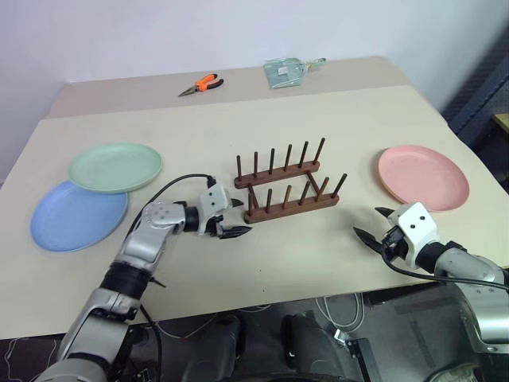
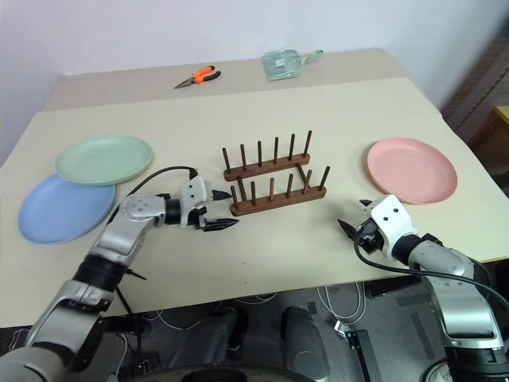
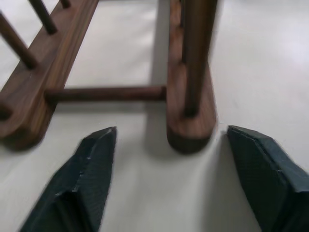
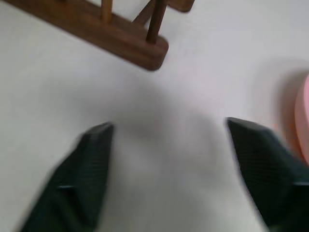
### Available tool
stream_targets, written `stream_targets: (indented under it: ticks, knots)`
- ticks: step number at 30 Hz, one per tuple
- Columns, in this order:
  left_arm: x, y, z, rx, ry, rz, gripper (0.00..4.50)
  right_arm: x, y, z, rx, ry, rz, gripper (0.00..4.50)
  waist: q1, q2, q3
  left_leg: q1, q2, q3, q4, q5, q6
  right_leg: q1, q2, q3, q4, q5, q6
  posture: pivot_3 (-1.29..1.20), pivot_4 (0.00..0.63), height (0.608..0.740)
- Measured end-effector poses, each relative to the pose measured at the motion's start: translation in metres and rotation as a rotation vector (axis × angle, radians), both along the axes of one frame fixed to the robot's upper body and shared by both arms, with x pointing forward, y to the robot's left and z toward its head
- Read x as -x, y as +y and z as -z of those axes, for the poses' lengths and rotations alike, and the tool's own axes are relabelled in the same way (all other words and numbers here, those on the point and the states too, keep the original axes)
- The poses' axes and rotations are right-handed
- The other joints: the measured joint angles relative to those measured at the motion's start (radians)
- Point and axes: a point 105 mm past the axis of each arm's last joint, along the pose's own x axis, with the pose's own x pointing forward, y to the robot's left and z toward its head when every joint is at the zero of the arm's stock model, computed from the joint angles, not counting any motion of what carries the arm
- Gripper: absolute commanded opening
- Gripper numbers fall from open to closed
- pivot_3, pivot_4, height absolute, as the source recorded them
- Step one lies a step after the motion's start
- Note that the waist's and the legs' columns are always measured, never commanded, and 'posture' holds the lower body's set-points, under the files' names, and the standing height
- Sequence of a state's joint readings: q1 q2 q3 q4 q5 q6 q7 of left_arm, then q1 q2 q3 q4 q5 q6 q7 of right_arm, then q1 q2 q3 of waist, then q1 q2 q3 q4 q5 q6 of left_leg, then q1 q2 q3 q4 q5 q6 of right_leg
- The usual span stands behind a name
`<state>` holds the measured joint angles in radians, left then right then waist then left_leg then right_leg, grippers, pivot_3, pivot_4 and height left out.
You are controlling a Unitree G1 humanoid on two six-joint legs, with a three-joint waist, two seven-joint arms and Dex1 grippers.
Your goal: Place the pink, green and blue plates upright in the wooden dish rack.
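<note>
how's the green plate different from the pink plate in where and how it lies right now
The green plate lies on the robot's left side of the dish rack; the pink plate lies on its right. The green plate rests partly on top of the blue plate, while the pink plate sits alone, straight on the table. Both lie flat, not yet stood in the rack, and neither is held.

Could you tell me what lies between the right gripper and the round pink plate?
Nothing: the left eye view shows bare beige tabletop between the right gripper and the round pink plate.
</note>
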<state>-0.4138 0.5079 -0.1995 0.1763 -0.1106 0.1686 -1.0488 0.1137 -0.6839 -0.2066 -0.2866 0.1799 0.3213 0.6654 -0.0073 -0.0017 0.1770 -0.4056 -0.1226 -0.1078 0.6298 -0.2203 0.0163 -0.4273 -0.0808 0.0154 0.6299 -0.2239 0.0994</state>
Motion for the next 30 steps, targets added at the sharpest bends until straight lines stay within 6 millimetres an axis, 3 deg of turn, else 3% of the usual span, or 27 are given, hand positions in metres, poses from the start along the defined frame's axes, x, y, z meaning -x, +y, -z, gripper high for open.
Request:
stream_targets:
  ticks: [1, 4, 6, 7, 9, 13, 17, 22, 26, 30]
  knots:
    - [0.005, 0.006, 0.001, -0.001, 0.018, -0.012, 2.73, 0.0, 0.002, 0.001, 0.0, 0.002, -0.01, 1.59, -0.005, 0.0, 0.0, 0.0, 0.0, 0.0, 0.0, 0.0, 0.0, 0.0, 0.0, 0.0, 0.0, 0.0, 0.0, 0.0, 0.15, 0.729]
    - [0.03, 0.012, 0.004, 0.026, 0.104, -0.023, 1.26, -0.001, 0.014, 0.006, 0.0, 0.018, -0.048, 0.04, -0.006, 0.001, 0.0, 0.0, 0.0, 0.0, 0.0, 0.0, 0.0, 0.0, 0.0, 0.0, 0.0, -0.001, -0.001, 0.0, 0.15, 0.729]
    - [0.043, 0.002, 0.005, 0.054, 0.152, -0.006, 0.24, -0.005, 0.023, 0.006, -0.001, 0.014, -0.077, 0.0, 0.002, 0.001, -0.001, 0.0, 0.0, 0.0, 0.001, 0.0, 0.0, 0.001, -0.001, 0.0, 0.0, -0.002, -0.003, 0.0, 0.15, 0.729]
    - [0.045, -0.004, 0.006, 0.07, 0.166, -0.006, 0.05, -0.007, 0.026, 0.005, -0.001, 0.008, -0.083, 0.0, 0.01, 0.001, -0.001, 0.0, -0.001, 0.0, 0.002, 0.0, 0.0, 0.001, -0.001, 0.0, -0.001, -0.002, -0.003, 0.0, 0.15, 0.729]
    - [0.05, -0.025, 0.008, 0.115, 0.184, -0.016, 0.05, -0.014, 0.031, 0.003, 0.006, -0.006, -0.09, 0.0, 0.026, 0.0, 0.0, -0.002, -0.001, 0.0, 0.003, 0.0, 0.0, 0.002, -0.001, 0.0, -0.002, -0.002, -0.003, 0.0, 0.15, 0.729]
    - [0.042, -0.047, 0.009, 0.149, 0.153, -0.096, 0.05, -0.024, 0.034, 0.009, 0.008, -0.005, -0.066, 0.0, 0.044, 0.0, -0.001, -0.001, -0.001, 0.0, 0.003, 0.0, 0.0, 0.002, -0.001, 0.0, -0.001, -0.002, -0.002, 0.0, 0.15, 0.729]
    - [0.014, -0.062, 0.008, 0.18, 0.092, -0.25, 0.05, -0.043, 0.042, 0.016, -0.014, -0.005, -0.024, 0.0, 0.047, 0.0, -0.001, -0.001, -0.001, 0.0, 0.005, 0.0, 0.0, 0.002, -0.001, 0.0, 0.0, -0.001, -0.002, 0.0, 0.15, 0.729]
    - [-0.018, -0.056, 0.006, 0.183, 0.027, -0.391, 0.05, -0.067, 0.046, 0.016, -0.019, -0.04, 0.023, 0.0, 0.041, -0.002, -0.004, 0.002, -0.001, 0.0, 0.003, 0.001, -0.001, 0.003, 0.0, 0.0, 0.0, 0.0, 0.0, 0.0, 0.15, 0.729]
    - [-0.033, -0.05, 0.003, 0.19, 0.001, -0.441, 0.05, -0.086, 0.047, 0.014, -0.029, -0.063, 0.059, 0.0, 0.039, -0.001, -0.005, 0.002, -0.001, 0.001, 0.003, 0.001, -0.001, 0.003, 0.001, 0.0, 0.001, 0.0, 0.0, 0.0, 0.15, 0.729]
    - [-0.041, -0.045, 0.002, 0.192, -0.015, -0.472, 0.05, -0.092, 0.047, 0.013, -0.028, -0.078, 0.061, 0.0, 0.038, -0.001, -0.005, 0.002, -0.001, 0.001, 0.003, 0.001, -0.001, 0.003, 0.001, 0.0, 0.001, 0.0, 0.0, 0.0, 0.15, 0.729]
